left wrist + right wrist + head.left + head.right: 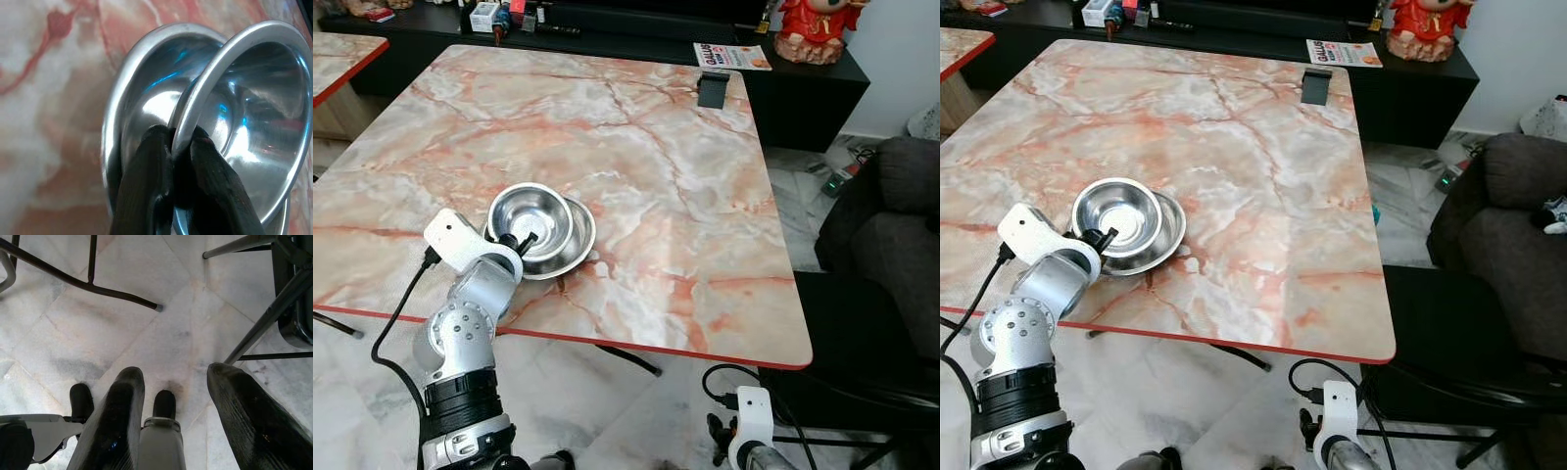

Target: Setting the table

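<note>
Left gripper (pixel 526 241) pinches the rim of the upper shiny steel bowl (pixel 526 211), nested tilted in a second steel bowl (pixel 570 245) near the marble-patterned table's (pixel 705 215) front edge. Right gripper (pixel 171 421) hangs spread over the floor, holding nothing. Setting looks barely begun: the bowls remain stacked, none placed.

Bench (pixel 636 166): pink-white marble pattern, rust veins, red edge. Two bowls (pixel 530 217): bare shiny steel. Left claw (pixel 181 147): black fingers on silver arm. Floor (pixel 161 338): pale grey marble tile, possibly smudged.

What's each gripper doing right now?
Left gripper: shut on the rim of the top bowl, which sits tilted in the lower bowl.
Right gripper: open, holding nothing, hanging over the floor.
</note>
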`<state>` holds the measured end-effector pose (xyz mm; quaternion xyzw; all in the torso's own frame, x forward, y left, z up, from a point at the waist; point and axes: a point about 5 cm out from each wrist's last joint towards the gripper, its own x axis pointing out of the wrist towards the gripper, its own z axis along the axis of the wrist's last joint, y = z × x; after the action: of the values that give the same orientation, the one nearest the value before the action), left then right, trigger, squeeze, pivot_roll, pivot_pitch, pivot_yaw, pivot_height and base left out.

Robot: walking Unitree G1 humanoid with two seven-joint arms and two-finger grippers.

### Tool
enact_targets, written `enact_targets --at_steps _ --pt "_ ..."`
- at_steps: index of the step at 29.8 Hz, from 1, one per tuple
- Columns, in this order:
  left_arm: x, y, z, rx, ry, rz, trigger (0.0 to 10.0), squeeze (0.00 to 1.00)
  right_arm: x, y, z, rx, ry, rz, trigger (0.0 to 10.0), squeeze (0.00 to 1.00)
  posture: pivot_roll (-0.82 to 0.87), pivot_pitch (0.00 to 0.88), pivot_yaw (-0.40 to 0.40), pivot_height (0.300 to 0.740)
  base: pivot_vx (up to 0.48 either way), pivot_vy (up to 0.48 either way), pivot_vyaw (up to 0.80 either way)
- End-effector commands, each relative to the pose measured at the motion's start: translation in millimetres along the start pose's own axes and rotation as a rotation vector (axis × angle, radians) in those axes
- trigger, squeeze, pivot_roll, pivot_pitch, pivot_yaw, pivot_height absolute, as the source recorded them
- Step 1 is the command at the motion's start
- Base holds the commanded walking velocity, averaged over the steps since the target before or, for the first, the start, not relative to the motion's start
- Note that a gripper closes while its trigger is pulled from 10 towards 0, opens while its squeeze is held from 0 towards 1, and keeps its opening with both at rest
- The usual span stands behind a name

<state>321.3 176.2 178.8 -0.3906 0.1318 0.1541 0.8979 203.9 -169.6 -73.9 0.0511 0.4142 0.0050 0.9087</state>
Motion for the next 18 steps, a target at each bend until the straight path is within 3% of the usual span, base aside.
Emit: enact_targets --at_steps 1,14,16,17,18 --pt "-4.0 -4.1 2.0 -0.007 -0.002 -0.011 10.0 0.0 -1.4 -2.6 -5.5 0.005 0.02 -0.008 10.0 0.0 0.1 0.142 -0.06 0.74 0.0 0.0 0.0" --pt "-3.3 -5.3 4.1 -0.03 0.007 -0.02 10.0 0.0 -1.6 -4.4 -5.2 0.009 0.018 -0.015 10.0 0.0 0.1 0.148 -0.061 0.74 0.0 0.0 0.0" --pt "-2.9 -7.0 5.2 -0.032 0.006 -0.027 10.0 0.26 -1.5 -4.0 -4.9 0.009 0.017 -0.014 10.0 0.0 0.1 0.147 -0.061 0.74 0.0 0.0 0.0" --pt "-2.8 -7.9 5.7 -0.033 0.005 -0.031 10.0 0.82 -1.4 -3.9 -4.9 0.009 0.017 -0.014 10.0 0.0 0.1 0.147 -0.061 0.74 0.0 0.0 0.0" --pt "-2.7 -9.3 6.1 -0.037 0.005 -0.042 10.0 0.99 -1.4 -3.7 -4.8 0.009 0.018 -0.013 10.0 0.0 0.1 0.147 -0.06 0.74 0.0 0.0 0.0"
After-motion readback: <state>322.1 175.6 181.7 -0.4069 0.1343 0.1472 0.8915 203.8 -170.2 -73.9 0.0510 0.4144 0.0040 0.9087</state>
